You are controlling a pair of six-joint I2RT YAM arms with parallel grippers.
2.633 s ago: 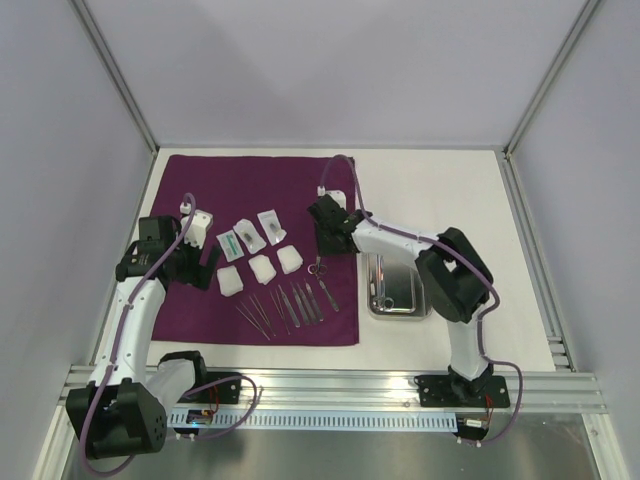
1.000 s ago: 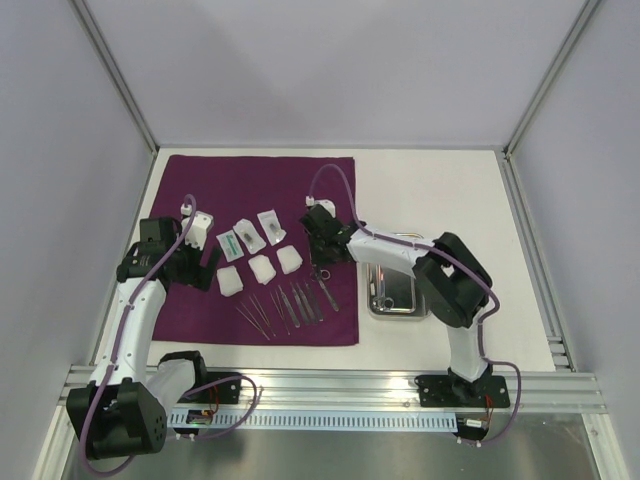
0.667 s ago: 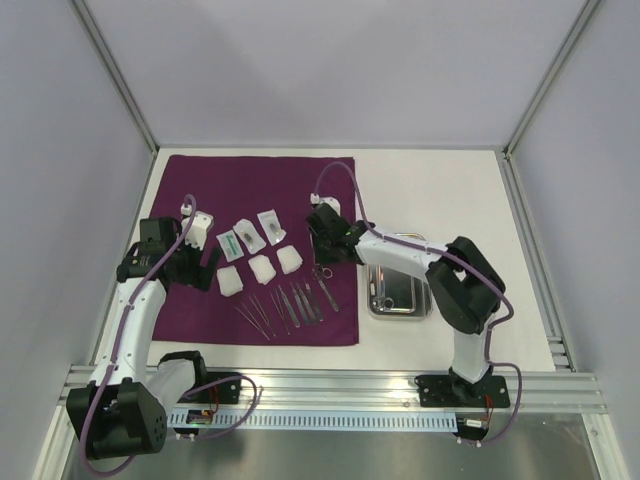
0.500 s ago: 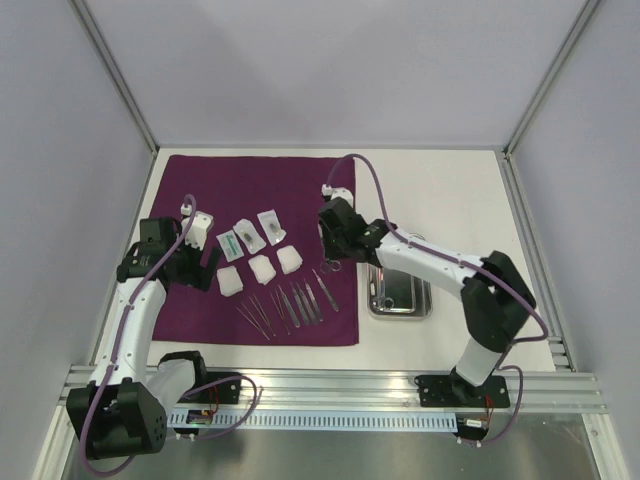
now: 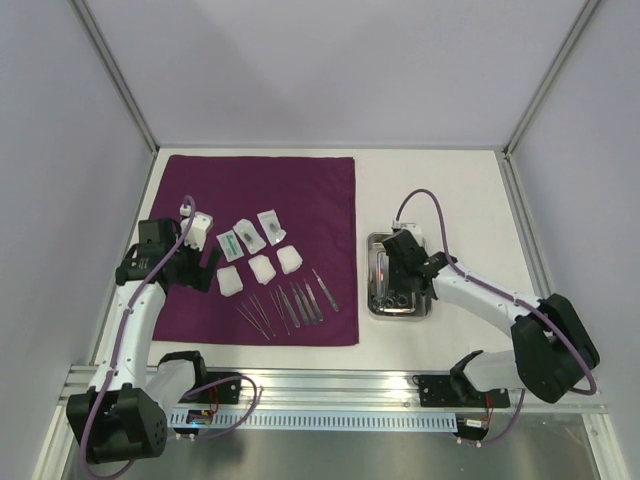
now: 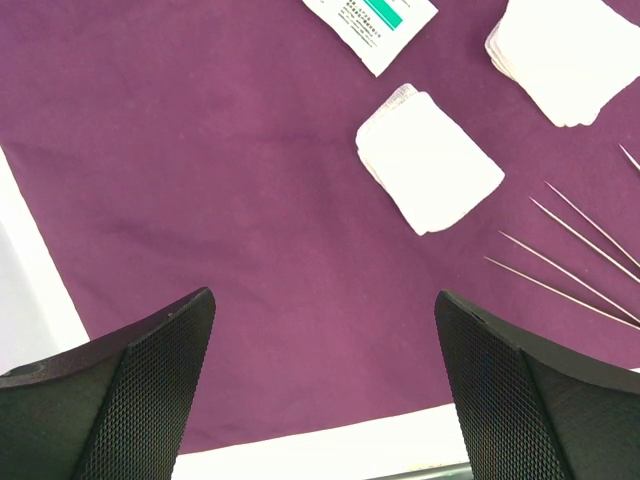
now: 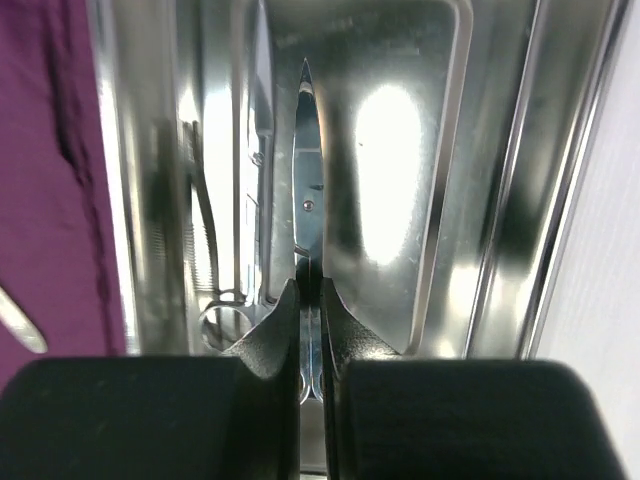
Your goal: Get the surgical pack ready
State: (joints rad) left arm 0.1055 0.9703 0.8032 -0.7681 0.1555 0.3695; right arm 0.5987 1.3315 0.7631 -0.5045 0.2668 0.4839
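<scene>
Left fingers [image 6: 130, 385]: nearest; spread wide and empty above the left part of the cloth [image 6: 220, 200]; this arm has not moved over the last few seconds
Instrument row [image 5: 290, 303]: thin metal pieces lying side by side on the near part of the cloth; unmoved
Right fingers [image 7: 285, 330]: pinched shut on the scissors [image 7: 307, 190], gripping just behind the pivot, blades pointing away; the arm has swung off the cloth's right side and now hangs over the tray [image 5: 400, 314]
Scissors: moments ago they lay on the cloth just beyond the right end of the row; now they are down inside the tray, still gripped; whether they touch its floor I cannot tell
Tray: on the bare tabletop [image 5: 450, 190], just right of the cloth; a second looped handle shows by its left wall, another tool
Gauze squares [image 5: 261, 268] and packets [image 5: 250, 235]: farther back on the cloth; unmoved
Meaning: the carry looks all but finished; letting go seems to be the step in hand; everything else, save the other tool in the tray, still lies on the cloth
</scene>
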